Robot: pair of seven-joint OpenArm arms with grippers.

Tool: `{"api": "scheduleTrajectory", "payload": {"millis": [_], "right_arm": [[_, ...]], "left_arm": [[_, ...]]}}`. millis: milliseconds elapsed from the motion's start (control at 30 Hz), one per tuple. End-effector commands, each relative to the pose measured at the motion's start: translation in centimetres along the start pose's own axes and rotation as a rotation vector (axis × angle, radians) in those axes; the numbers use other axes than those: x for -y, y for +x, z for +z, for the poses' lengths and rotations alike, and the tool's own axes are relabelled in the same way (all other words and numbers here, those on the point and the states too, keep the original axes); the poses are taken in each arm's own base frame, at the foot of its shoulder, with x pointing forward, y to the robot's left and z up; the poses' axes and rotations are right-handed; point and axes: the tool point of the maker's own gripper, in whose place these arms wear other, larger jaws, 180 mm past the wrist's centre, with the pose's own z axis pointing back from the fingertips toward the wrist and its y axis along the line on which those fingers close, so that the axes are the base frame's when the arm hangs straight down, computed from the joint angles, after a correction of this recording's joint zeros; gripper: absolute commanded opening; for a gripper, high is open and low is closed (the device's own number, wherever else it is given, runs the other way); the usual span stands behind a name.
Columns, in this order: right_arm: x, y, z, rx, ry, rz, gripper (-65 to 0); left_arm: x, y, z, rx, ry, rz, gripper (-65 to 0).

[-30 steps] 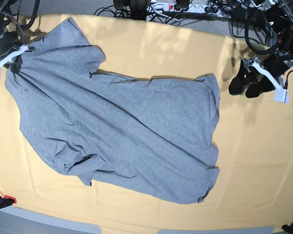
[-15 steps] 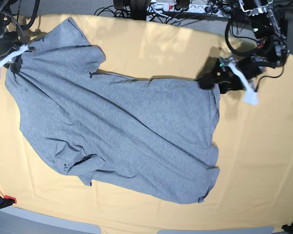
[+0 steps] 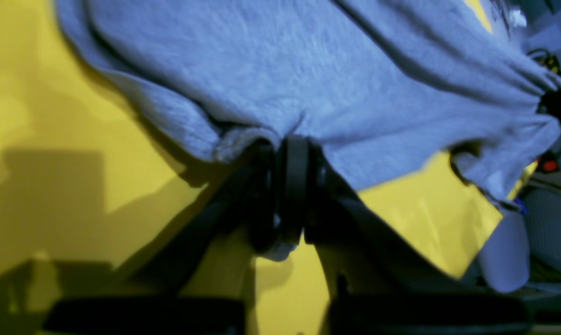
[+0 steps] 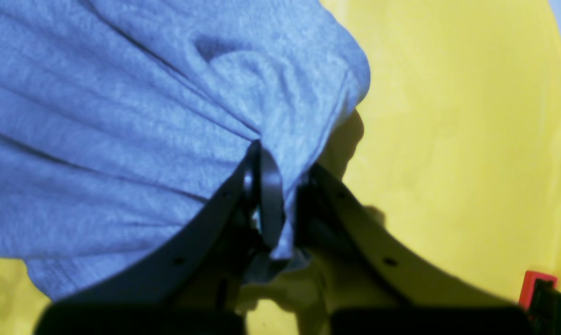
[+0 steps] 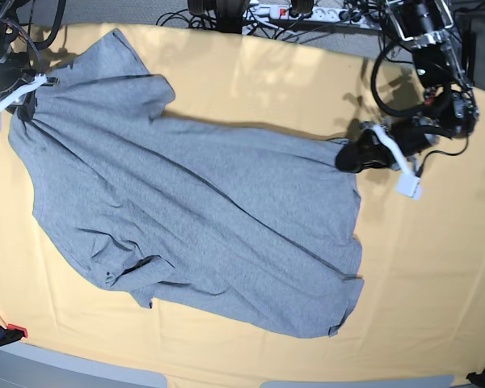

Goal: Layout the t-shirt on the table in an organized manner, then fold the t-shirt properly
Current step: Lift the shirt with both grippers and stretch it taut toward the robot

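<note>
The heather-grey t-shirt lies spread and wrinkled across the yellow-orange table, running from far left to near right. No lettering shows. My left gripper is at the shirt's far right corner, shut on the fabric edge; the left wrist view shows the fingers pinching the t-shirt. My right gripper is at the shirt's far left end, shut on a bunched fold; the right wrist view shows the fingers pinching the t-shirt.
Cables and a power strip lie beyond the table's far edge. A small red and black item sits at the near left corner and shows in the right wrist view. Bare table cloth shows behind the shirt.
My left arm has swung in from the right to the shirt's far right corner and shut on it, and the far hem now looks straighter. The right arm has not moved.
</note>
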Motion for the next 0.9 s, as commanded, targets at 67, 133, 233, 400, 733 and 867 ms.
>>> {"api": "scheduleTrajectory", "payload": {"millis": [67,133,233,400,733,867], "right_arm": [[0.3,1.1,0.4,0.034,-0.008,0.032,-65.0],[0.5,1.2,0.5,0.034,-0.013,0.039,-65.0],[0.6,1.1,0.5,0.026,-0.014,0.043,-65.0],[0.6,0.4,0.5,-0.009,-0.012,0.044,-65.0],[-0.3,-2.6,1.9,-0.203,0.133,0.214,-65.0],[-0.9,-3.4,2.4,-0.254,0.184,0.223,-65.0]], "left_arm": [[0.5,2.9,2.4,0.062,-0.044,-0.071,-65.0],[1.2,4.3,3.5,0.101,-0.082,-0.096,-65.0],[2.3,6.1,5.0,0.143,-0.132,-0.138,-65.0],[1.6,7.2,7.1,0.104,-0.097,-0.202,-65.0],[0.0,8.4,9.9,0.021,-0.013,-0.283,-65.0],[-0.1,8.3,10.1,0.011,-0.007,-0.287,-65.0]]}}
